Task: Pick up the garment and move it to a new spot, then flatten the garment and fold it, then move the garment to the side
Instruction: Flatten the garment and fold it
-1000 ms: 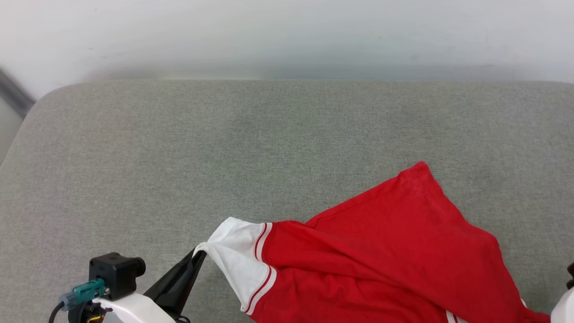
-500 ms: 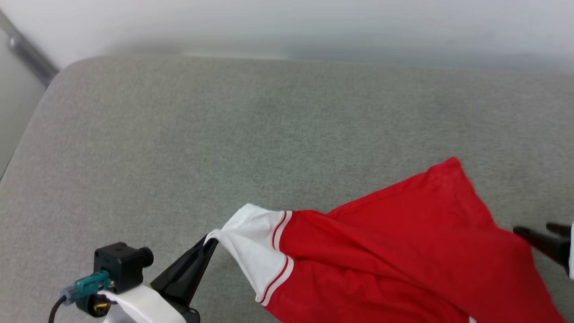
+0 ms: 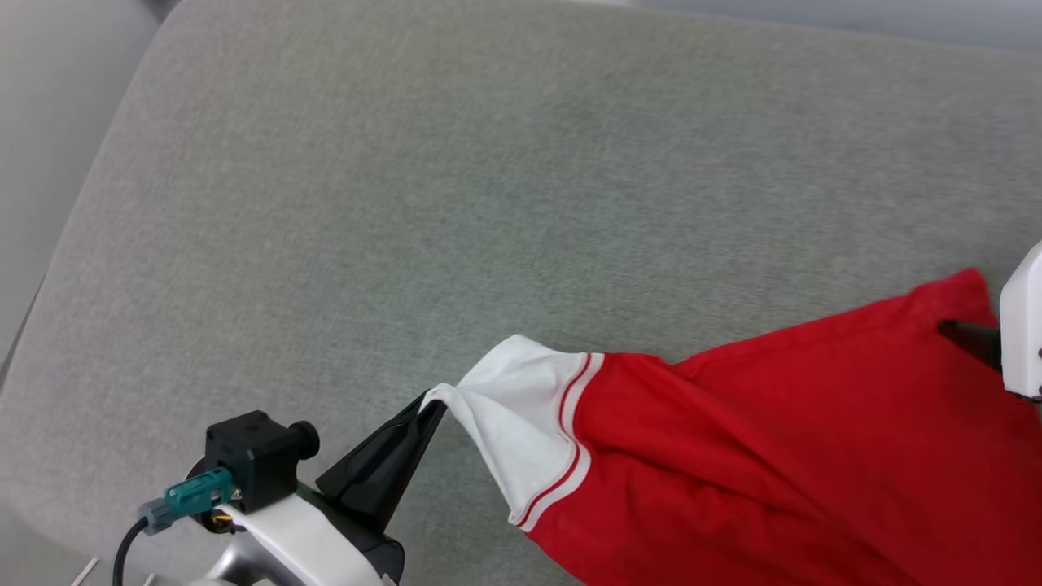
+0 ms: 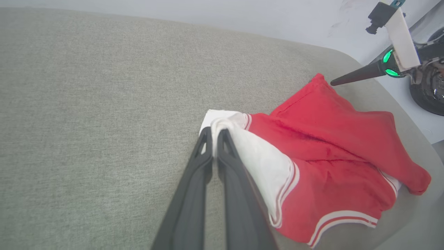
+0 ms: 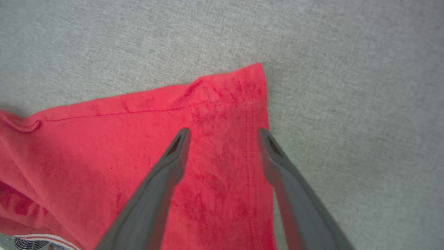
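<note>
Grey cushion [image 3: 407, 203] under everything, pale wall [image 4: 208, 14] behind. Red shirt [image 3: 773, 456] lies rumpled, plain side up, on the cushion's right near part. Left gripper [image 3: 431, 404] is clamped on the tip of the white sleeve [image 3: 521, 407], holding it drawn out to the left, likely to spread the cloth for flattening. Right gripper [image 5: 223, 130] has its fingers spread wide and grips nothing. It is poised over the red hem corner [image 5: 258, 80], probably lined up to pinch and stretch the other way.

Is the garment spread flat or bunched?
Bunched: the garment lies in loose folds on the cushion, one white sleeve pinched by the left gripper.
</note>
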Tool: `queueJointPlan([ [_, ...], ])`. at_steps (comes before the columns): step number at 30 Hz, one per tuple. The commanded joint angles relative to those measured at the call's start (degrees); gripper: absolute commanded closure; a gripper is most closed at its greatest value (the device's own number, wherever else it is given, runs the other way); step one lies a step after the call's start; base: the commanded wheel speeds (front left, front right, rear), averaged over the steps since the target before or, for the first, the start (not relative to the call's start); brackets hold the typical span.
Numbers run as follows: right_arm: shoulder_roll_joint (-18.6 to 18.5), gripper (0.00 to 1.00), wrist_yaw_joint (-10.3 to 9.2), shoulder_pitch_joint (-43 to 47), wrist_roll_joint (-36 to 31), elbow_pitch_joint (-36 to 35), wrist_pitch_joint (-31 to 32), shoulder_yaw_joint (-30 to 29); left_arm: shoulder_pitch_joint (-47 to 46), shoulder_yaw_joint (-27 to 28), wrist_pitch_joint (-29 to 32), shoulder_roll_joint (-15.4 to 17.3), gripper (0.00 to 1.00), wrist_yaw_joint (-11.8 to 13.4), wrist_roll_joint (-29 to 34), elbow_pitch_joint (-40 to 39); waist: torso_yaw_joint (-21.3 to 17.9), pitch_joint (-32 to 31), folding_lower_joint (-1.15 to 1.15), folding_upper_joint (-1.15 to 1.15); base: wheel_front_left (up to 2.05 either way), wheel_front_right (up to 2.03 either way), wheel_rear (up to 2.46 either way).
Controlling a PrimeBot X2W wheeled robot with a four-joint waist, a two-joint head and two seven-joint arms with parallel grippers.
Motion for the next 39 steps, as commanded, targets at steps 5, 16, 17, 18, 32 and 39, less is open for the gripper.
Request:
queueJointPlan([
  [5, -2.1, 0.00, -0.02, -2.0, -2.9, 5.8, -1.8, 0.8, -1.5, -0.6, -0.5, -1.3, 1.00, -0.9, 0.4, 0.7, 4.8, 4.4, -0.01, 0.00, 0.00, 0.00, 0.00],
  [16, -3.5, 1.00, -0.02, 3.4, -4.2, 10.8, -1.4, 2.5, -1.9, -1.0, -0.4, -1.4, 1.00, -1.1, 0.5, 0.9, 6.3, 5.6, -0.01, 0.00, 0.00, 0.00, 0.00],
  [17, -3.6, 1.00, -0.02, 3.4, -4.6, 11.1, -2.3, 2.0, -2.0, -1.0, -0.3, -1.4, 1.00, -1.1, 0.5, 1.0, 6.2, 5.4, -0.01, 0.00, 0.00, 0.00, 0.00],
  [18, -3.3, 1.00, -0.02, 3.2, -4.6, 11.4, -3.3, 1.3, -2.1, -1.0, -0.3, -1.3, 1.00, -1.1, 0.5, 1.0, 6.2, 5.2, -0.01, 0.00, 0.00, 0.00, 0.00],
  [32, -3.5, 1.00, -0.02, -1.6, 0.3, 9.9, -16.5, 2.1, -1.0, 1.1, -0.1, 1.5, 1.00, 0.9, 0.8, 0.0, -0.1, -5.8, -0.01, 0.00, 0.00, 0.00, 0.00],
  [39, -6.0, 1.00, -0.02, -3.4, 4.5, 4.1, -21.2, 4.2, -3.3, 5.4, 0.1, 4.9, 1.00, 2.6, 0.7, -2.3, -5.2, -11.6, -0.01, 0.00, 0.00, 0.00, 0.00],
])
